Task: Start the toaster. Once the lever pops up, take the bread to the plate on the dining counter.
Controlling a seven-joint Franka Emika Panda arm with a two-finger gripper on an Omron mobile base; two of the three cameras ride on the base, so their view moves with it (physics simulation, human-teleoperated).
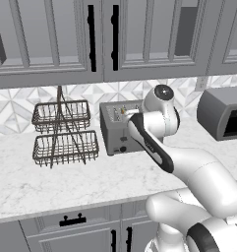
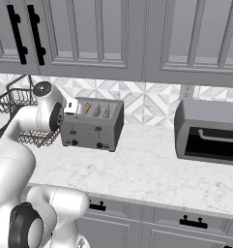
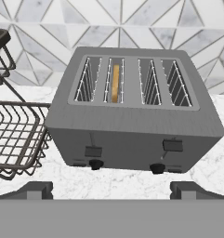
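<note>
The grey four-slot toaster (image 3: 132,135) stands on the marble worktop against the tiled wall, also seen as the toaster (image 1: 117,133) and the toaster (image 2: 91,127). A slice of bread (image 3: 115,83) stands deep in the second slot from the left, its golden edge showing. Two dark levers (image 3: 173,145) and two knobs (image 3: 95,163) sit on the toaster's front. My gripper (image 3: 112,190) hovers just in front of and above the toaster, open wide, with nothing between its fingers (image 3: 36,189). The plate and the dining counter are out of view.
A two-tier wire basket rack (image 1: 63,133) stands close to the toaster's left side. A larger grey dark-windowed appliance (image 2: 210,131) sits to the right along the wall. Wall cabinets (image 1: 115,39) hang overhead. Bare worktop (image 2: 147,169) lies in front.
</note>
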